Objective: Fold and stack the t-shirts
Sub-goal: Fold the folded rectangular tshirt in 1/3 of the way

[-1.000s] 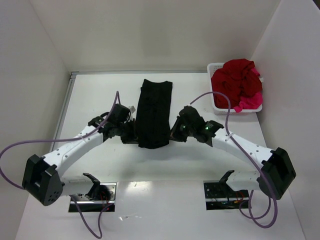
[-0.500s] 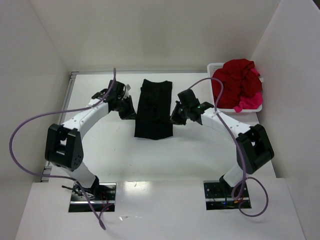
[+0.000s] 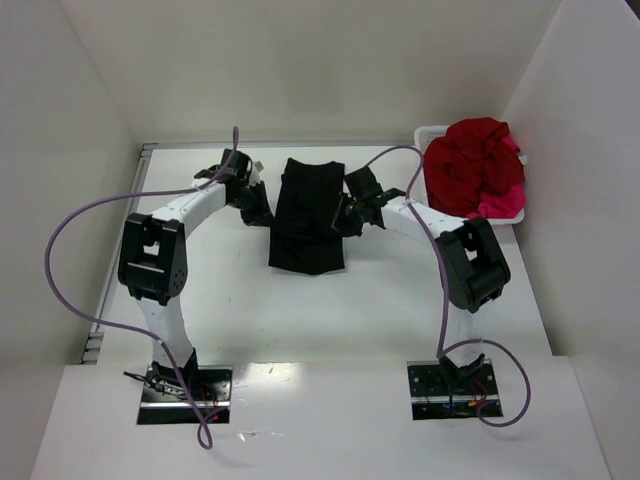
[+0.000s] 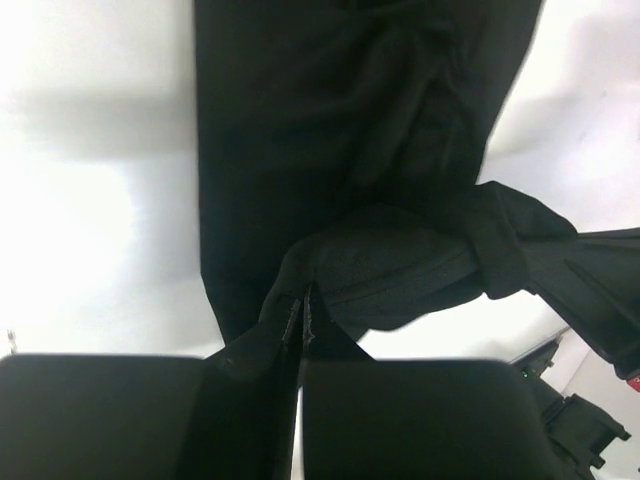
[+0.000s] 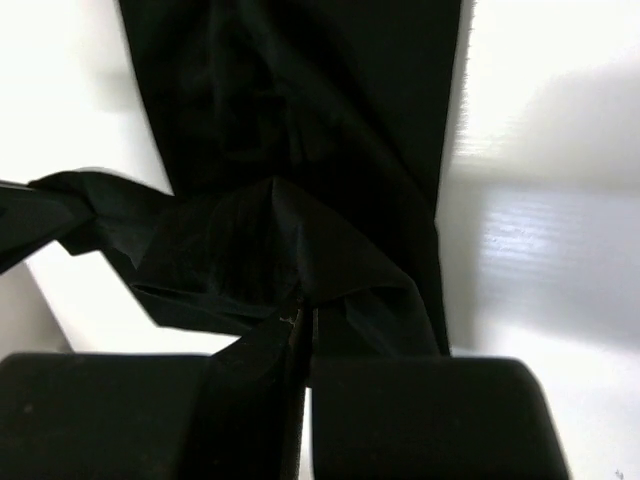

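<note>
Black shirt (image 3: 308,215), folded into a long narrow strip, pinched at both side edges.
At the left, the left gripper (image 3: 258,208) is clamped on the strip's left edge, with a soft matte fold bunched between its jaws. The strip lies mid-table on the smooth white table (image 3: 200,290), its length running away from the arm bases and its surface creased. The right gripper (image 3: 340,215) is closed on the right edge, the cloth rising to a tent-like peak there. At the far right a white plastic basket (image 3: 432,135) holds a crumpled red shirt (image 3: 470,160) heaped above the rim, with a pink shirt (image 3: 500,208) showing beneath it.
</note>
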